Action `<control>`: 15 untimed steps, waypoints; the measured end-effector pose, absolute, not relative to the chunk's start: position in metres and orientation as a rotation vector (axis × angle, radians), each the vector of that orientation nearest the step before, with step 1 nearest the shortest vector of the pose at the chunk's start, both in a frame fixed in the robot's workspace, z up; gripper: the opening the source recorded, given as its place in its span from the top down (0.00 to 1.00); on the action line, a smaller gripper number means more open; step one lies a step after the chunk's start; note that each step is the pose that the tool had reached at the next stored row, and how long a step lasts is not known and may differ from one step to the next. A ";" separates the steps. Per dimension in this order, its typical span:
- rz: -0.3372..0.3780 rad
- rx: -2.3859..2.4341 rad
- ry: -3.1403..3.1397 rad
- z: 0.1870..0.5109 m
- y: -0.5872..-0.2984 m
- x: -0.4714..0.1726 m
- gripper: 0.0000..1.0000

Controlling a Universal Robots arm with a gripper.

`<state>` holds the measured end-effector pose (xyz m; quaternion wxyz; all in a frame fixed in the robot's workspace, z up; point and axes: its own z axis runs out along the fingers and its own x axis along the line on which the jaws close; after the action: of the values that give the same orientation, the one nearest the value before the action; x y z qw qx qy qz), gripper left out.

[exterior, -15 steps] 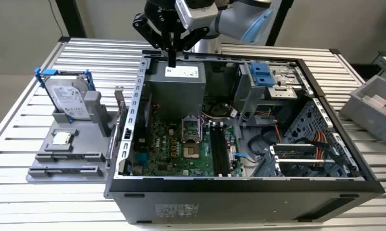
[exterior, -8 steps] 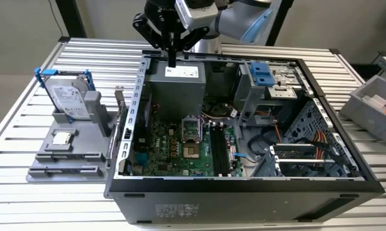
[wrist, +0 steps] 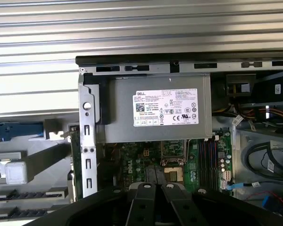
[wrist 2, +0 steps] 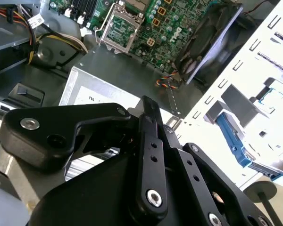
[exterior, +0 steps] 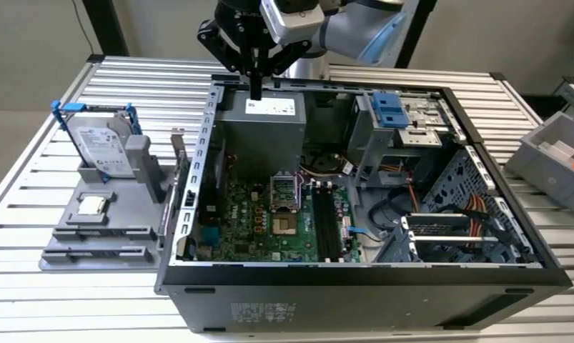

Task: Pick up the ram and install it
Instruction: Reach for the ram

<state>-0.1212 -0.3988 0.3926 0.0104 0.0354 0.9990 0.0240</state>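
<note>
I'm looking at a slatted metal table with an open computer case lying on its side in the middle, in front of a plain light wall. On the exterior view's left is a gray holder with a hard drive standing in a blue frame and a small square chip lying flat in front of it. A gray bin sits at the table's edge on the exterior view's right.

My arm comes in from the back of the table with its wrist bent down. The gripper points straight down over the case's rear rim, just above the power supply and clear of it. The jaws are together, forming one thin black tip with nothing between them.

There is an expansion card, the thin board standing on edge between the holder and the case's outer wall. It shows as a greenish strip in the first wrist view, well apart from the gripper. The long black slots on the motherboard lie open.

The power supply carries a white label of fine print and marks. The hard drive has a pale printed sticker, and there is another on the case's near wall.
</note>
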 end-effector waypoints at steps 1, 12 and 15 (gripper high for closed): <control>0.075 0.110 3.118 0.393 -0.399 -0.121 1.00; 0.075 0.111 3.118 0.393 -0.399 -0.122 1.00; 0.075 0.111 3.118 0.393 -0.399 -0.122 1.00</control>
<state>-0.1224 -0.3988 0.3927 0.0103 0.0354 0.9990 0.0240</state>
